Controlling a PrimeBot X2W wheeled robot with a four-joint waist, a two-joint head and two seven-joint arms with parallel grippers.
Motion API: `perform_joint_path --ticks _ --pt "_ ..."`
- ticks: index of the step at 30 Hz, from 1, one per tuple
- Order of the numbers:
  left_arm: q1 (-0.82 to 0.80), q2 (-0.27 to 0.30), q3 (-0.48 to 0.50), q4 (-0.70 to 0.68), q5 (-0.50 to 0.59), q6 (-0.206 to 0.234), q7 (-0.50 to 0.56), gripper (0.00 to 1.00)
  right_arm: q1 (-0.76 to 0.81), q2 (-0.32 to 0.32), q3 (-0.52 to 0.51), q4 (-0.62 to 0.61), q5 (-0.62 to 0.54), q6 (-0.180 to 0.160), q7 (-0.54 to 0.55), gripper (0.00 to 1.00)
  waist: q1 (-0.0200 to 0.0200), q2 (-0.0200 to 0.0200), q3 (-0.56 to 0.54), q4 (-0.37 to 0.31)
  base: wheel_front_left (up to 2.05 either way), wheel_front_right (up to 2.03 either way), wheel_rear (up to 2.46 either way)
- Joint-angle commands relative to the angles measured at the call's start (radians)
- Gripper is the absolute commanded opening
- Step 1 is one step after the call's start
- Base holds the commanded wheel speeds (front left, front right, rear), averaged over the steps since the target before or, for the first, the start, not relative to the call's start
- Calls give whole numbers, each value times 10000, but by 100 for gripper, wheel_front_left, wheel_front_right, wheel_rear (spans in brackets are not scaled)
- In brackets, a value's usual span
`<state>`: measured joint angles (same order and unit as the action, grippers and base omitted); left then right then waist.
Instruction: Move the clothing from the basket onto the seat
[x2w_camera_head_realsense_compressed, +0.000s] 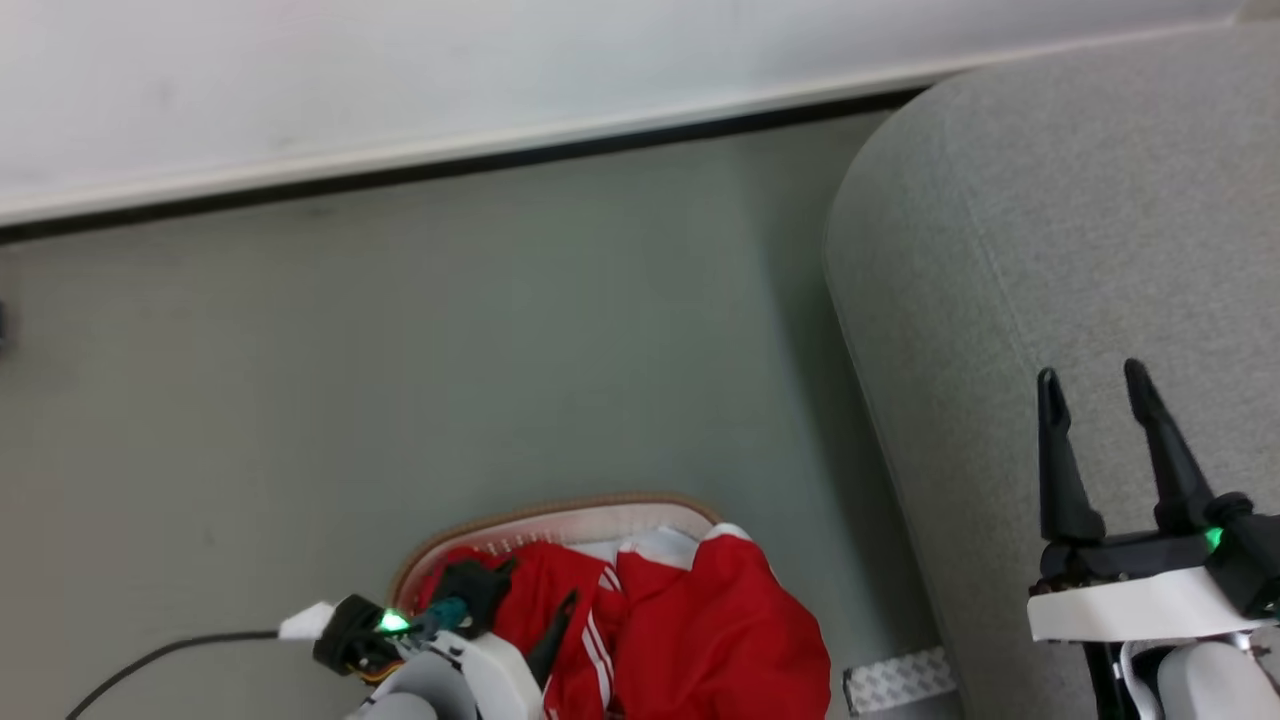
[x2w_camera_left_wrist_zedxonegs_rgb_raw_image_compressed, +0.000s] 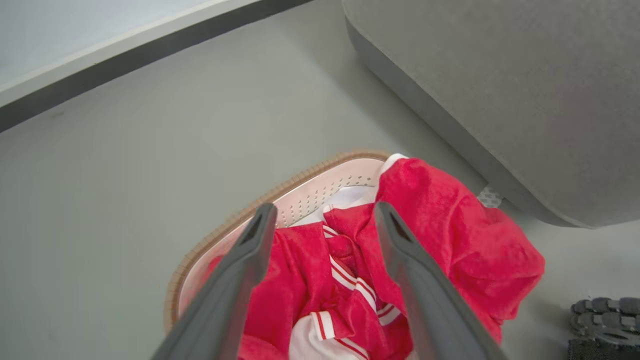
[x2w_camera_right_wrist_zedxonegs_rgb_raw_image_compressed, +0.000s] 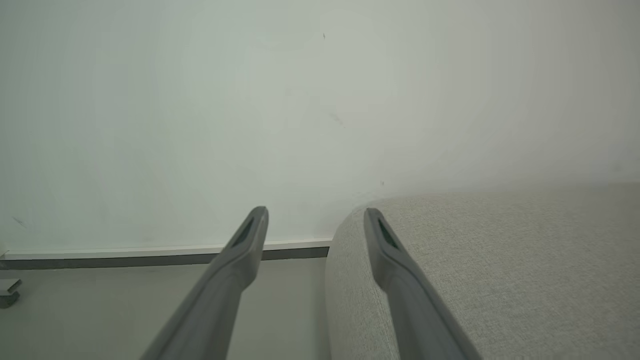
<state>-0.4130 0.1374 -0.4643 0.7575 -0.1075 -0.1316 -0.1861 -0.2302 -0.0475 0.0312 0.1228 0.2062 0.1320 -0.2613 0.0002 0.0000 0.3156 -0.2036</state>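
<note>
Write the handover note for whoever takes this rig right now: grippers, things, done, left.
Left gripper: open, empty, poised over the bright red fabric clothing with white stripes.
Right gripper: open, empty, above the large light grey upholstered seat.
Clothing: piled in the small white perforated plastic basket with a tan rim, on the floor beside the seat, spilling over its rim.
Done: nothing; no clothing on the seat in view.
Left: grasp clothing, carry to seat, release.
</note>
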Motion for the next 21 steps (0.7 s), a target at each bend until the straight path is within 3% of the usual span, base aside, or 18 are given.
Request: perform_joint_path --ticks 1,12,21 --pt "-301 93 -270 295 -94 10 61 100 -219 -16 -76 -112 85 -24 -22 100 -2 0 500 -19 0 0 0" --pt "-1828 342 -2013 2600 -692 11 331 100 -899 -18 -150 -1070 412 -24 -22 100 -2 0 1898 -265 0 0 0" --pt "-2764 602 -3687 3615 -929 11 540 100 -1450 -18 -99 -1830 662 -24 -24 100 -2 0 3082 -458 0 0 0"
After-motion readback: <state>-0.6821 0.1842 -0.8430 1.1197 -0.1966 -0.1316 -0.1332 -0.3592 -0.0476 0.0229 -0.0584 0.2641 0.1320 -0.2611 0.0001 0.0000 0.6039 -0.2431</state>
